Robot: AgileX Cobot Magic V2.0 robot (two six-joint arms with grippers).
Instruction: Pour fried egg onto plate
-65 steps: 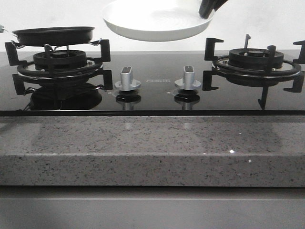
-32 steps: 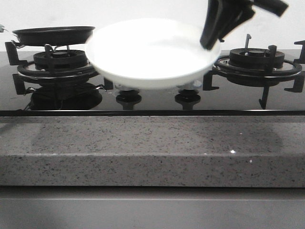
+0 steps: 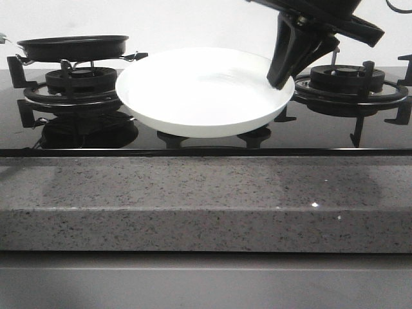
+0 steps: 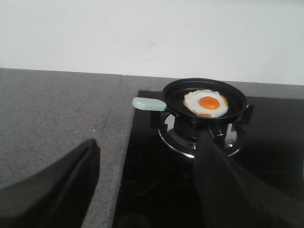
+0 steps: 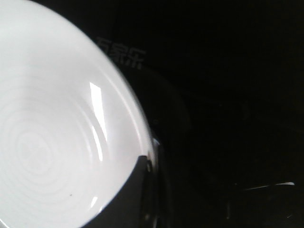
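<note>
Egg [image 4: 205, 103] is sitting in the pan [image 4: 204, 100] on the left burner [image 3: 80, 84], not poured yet. We're holding the plate [image 3: 203, 90] by its rim with the right hand [image 3: 278, 77], clamped, hovering it low over the knobs just beside the pan so the egg can slide straight in. Left hand [image 4: 142, 185] is partly open, holding nothing, facing the pan's handle [image 4: 148, 103], probably to grab it next.

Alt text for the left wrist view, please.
A fried egg with an orange yolk lies in a black pan on a stove burner. The left gripper is open in the foreground, apart from the pan's pale green handle.
</note>
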